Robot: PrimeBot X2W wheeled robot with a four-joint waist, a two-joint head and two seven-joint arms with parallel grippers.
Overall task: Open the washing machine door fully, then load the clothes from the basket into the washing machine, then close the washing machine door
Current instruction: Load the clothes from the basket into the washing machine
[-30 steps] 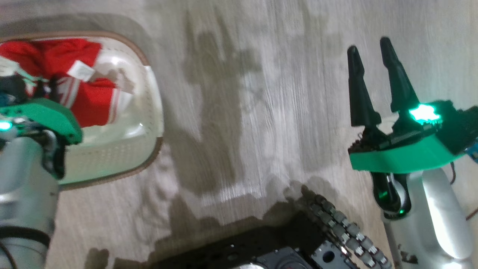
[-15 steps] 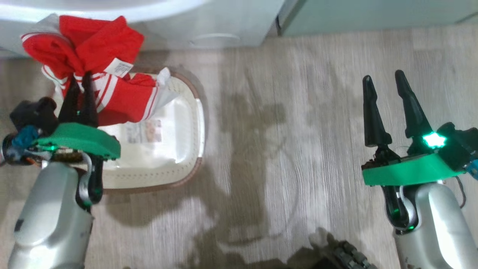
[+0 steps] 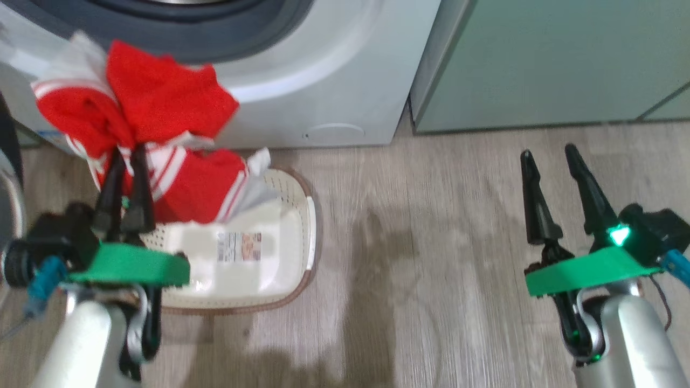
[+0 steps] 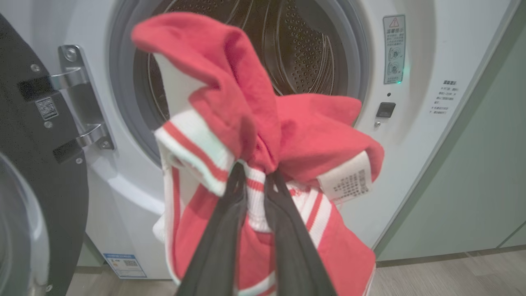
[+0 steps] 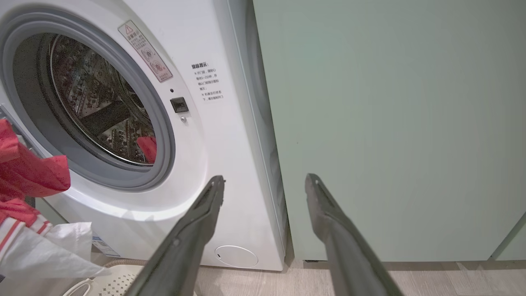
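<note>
Above the basket (image 3: 308,226), the clothes (image 3: 161,102) are clamped at a gathered fold by the left gripper (image 3: 128,153), its jaws drawn almost together; red fabric with white stripes and a white tag (image 4: 347,179) is seen hanging before the washing machine (image 3: 334,81), beside the swung-open washing machine door (image 4: 37,185). The right gripper (image 3: 547,151) is held spread wide and empty over the floor (image 3: 420,242)

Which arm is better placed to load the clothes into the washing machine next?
Left: the left claw is shut on the clothes, held up before the open washing machine. The right claw is open, empty, facing the green cabinet.
</note>
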